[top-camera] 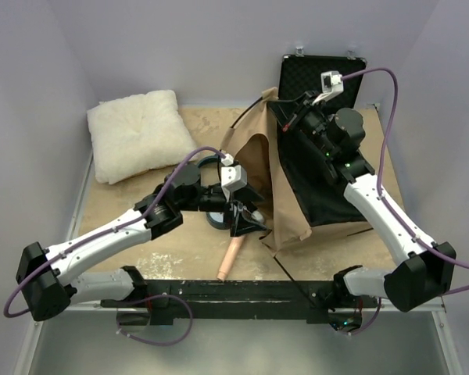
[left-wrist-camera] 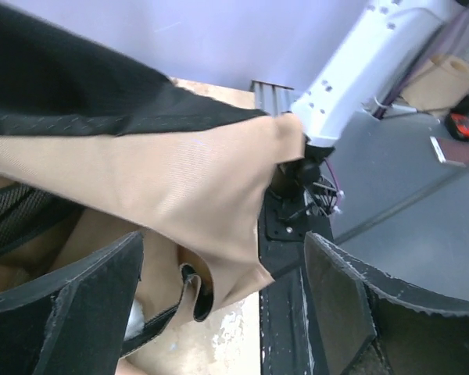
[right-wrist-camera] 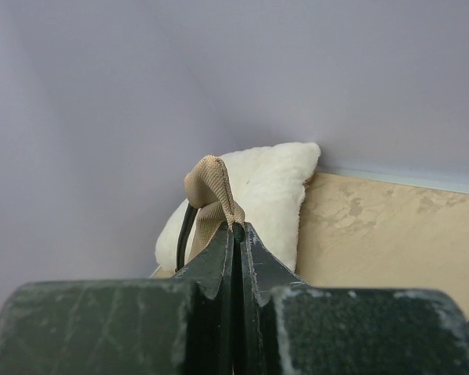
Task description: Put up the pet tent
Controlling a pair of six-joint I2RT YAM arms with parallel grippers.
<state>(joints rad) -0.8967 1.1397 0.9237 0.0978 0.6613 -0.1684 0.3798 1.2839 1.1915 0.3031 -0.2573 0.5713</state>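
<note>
The pet tent (top-camera: pixel 254 160) stands half raised in mid table, tan fabric with a black mesh panel (top-camera: pixel 320 183) on its right side. My right gripper (top-camera: pixel 288 119) is shut on the tan loop at the tent's top (right-wrist-camera: pixel 211 191) and holds it up; a thin dark pole (right-wrist-camera: pixel 183 234) runs beside the loop. My left gripper (top-camera: pixel 247 224) is well above the table at the tent's front corner. Its fingers (left-wrist-camera: pixel 78 305) are wide apart, and a tan fabric corner (left-wrist-camera: pixel 242 266) hangs between them without being clamped.
A fluffy white pillow (top-camera: pixel 139 134) lies at the back left. An open black case (top-camera: pixel 322 72) stands at the back right behind the tent. A peach-coloured stick (top-camera: pixel 230 259) lies near the front edge. A black rail (top-camera: pixel 242 295) runs along the near edge.
</note>
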